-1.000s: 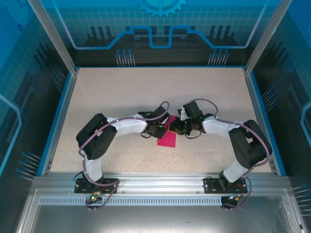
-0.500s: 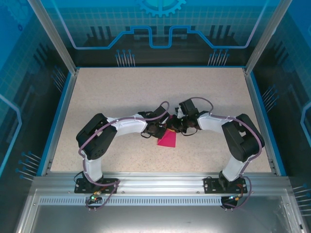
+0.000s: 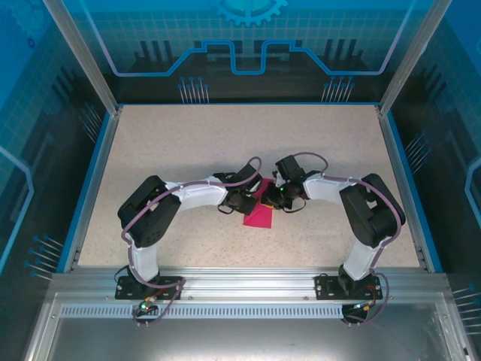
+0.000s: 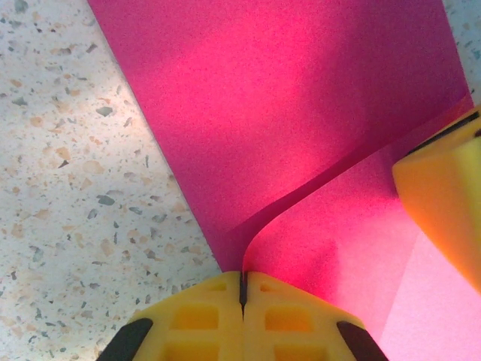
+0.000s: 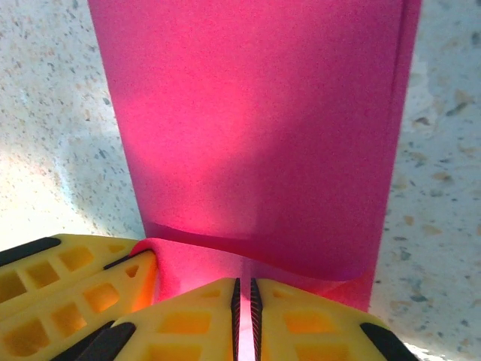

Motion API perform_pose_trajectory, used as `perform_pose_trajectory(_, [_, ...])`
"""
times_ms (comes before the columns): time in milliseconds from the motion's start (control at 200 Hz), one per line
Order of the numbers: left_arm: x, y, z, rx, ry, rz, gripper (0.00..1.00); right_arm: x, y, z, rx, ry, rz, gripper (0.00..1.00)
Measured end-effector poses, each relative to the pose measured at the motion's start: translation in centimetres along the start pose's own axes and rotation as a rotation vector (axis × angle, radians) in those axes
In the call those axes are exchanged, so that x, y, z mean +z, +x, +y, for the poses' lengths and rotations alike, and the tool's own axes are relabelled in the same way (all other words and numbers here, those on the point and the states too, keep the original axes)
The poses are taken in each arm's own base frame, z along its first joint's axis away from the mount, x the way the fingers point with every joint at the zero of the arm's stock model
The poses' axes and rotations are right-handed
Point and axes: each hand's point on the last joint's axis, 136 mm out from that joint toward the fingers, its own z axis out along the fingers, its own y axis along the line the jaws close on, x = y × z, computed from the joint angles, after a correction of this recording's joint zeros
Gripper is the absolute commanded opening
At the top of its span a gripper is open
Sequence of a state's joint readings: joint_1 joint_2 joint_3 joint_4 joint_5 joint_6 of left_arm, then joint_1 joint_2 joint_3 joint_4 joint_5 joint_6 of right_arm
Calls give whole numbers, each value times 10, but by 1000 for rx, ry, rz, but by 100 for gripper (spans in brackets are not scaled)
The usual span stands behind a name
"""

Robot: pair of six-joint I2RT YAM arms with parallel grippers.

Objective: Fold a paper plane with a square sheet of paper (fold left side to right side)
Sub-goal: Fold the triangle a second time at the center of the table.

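Curling paper (image 4: 301,113) pinched between the left gripper's jaws

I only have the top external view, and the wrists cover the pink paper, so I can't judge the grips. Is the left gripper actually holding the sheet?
Observer: Yes. In the left wrist view the left gripper is shut, with a raised edge of the square sheet of paper running into the seam between its fingers.
Operator: And the right one?
Observer: The right wrist view shows the right gripper still slightly open at the sheet, with pink showing in the thin slit between its fingers.
Operator: Is the paper lying flat?
Observer: No. One layer curls up off the part lying on the table and bends toward the grippers.
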State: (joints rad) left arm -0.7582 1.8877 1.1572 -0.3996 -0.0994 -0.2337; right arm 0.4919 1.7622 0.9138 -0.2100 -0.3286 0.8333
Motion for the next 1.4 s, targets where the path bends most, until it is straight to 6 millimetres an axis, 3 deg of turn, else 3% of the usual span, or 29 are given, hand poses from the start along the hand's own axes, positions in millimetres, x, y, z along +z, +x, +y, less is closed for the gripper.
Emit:
perform_pose_trajectory(455, [0,-1,0,1,2,-1,7,3,1,-9,-16,46,11,15])
perform_pose_trajectory(570, [-1,-1,-1,0,4,-2,16,3,1,-10,-20,52,12,15])
perform_pose_trajectory(740, [-4,0,0,1,-1,4,36,3,1,-10,-23,52,12,15])
perform_pose_trajectory(895, [-36,-13,-2,-4,19,-64,49,3,1,-10,-22,51,12,15])
perform_pose_trajectory(1035, [-81,-22,-3,-24,64,-171,50,3,1,-10,-23,51,12,15])
perform_pose_trajectory(1135, [-99,-20,-12,-44,147,-209,48,3,1,-10,-23,51,11,15])
perform_pose_trajectory(1221, [-100,-14,-25,-62,237,-209,46,3,1,-10,-23,51,11,15])
perform_pose_trajectory(1401, [-78,5,-44,-109,369,-136,44,3,1,-10,-23,50,11,15])
